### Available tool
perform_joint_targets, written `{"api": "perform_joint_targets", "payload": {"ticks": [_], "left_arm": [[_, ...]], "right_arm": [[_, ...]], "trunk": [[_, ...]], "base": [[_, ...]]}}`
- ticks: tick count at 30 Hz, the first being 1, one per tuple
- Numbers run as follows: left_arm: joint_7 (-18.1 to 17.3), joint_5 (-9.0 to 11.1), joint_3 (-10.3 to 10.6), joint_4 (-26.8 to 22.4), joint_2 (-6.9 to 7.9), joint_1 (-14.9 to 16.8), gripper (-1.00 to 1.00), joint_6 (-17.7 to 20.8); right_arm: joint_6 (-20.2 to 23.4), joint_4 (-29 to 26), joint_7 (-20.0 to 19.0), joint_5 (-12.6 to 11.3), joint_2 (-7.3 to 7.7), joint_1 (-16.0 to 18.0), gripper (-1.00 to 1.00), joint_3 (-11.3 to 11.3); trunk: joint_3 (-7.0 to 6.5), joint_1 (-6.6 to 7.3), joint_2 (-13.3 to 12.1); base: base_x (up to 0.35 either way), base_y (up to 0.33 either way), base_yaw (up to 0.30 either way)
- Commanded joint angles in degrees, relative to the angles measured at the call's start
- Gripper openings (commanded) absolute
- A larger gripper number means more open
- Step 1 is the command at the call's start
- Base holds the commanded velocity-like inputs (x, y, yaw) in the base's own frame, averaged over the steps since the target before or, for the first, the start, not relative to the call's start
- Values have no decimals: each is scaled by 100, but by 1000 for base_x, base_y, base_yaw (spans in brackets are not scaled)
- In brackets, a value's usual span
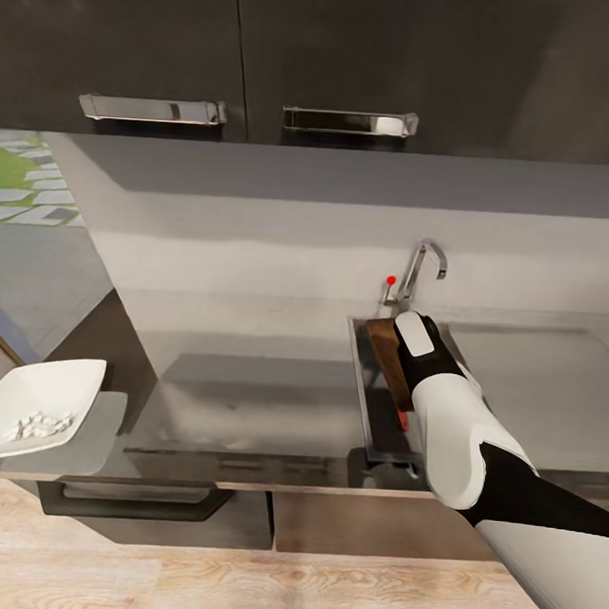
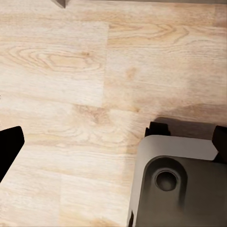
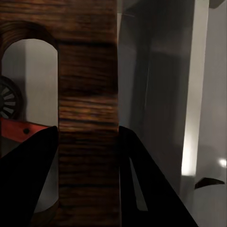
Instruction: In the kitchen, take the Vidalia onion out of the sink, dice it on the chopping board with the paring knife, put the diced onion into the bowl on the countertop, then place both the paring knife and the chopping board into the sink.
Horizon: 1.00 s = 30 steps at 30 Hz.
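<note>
Reaching down into the sink [image 1: 365, 380] at the bench's [image 1: 246, 382] right end, the right arm has its claw [image 3: 87, 142] clamped on the chopping board [image 1: 385, 345], one dark finger [image 3: 28, 179] on each side of the strip beside the board's handle hole. From the head view the board stands tilted on edge inside the basin, its top corner poking up above the rim just below the faucet [image 1: 421, 267]. Low in the basin there's a red bit of the paring knife [image 3: 23, 131] next to the round drain [image 3: 8, 104], though it's dim down there so I'm only fairly sure. The bowl [image 1: 37, 405] sits on the bench's left end with pale diced onion [image 1: 40, 425] in it. The left wrist view faces the pale wooden floor [image 2: 71, 71], and I can't tell the left claw's state.
</note>
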State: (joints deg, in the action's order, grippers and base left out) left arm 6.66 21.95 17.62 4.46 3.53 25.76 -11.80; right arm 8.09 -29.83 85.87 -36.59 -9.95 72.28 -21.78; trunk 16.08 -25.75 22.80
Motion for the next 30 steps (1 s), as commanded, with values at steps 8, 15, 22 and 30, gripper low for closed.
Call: {"api": "perform_joint_targets", "payload": {"ticks": [8,15,22,30], "left_arm": [[1,37,48,20,-2,8,100,-33],[1,37,48,20,-2,8,100,-33],[-7,37,48,20,-2,8,100,-33],[-7,37,48,20,-2,8,100,-33]], "right_arm": [[44,26,17,3,-5,6,-100,-20],[34,49,31,3,-5,6,-100,-24],[32,55,24,3,-5,6,-100,-20],[34,53,18,1,-5,6,-100,-22]], "trunk": [[84,-3,12],[149,-3,12],[214,-3,12],[288,-3,12]], "base": [[0,0,0],[0,0,0],[143,0,0],[75,0,0]]}}
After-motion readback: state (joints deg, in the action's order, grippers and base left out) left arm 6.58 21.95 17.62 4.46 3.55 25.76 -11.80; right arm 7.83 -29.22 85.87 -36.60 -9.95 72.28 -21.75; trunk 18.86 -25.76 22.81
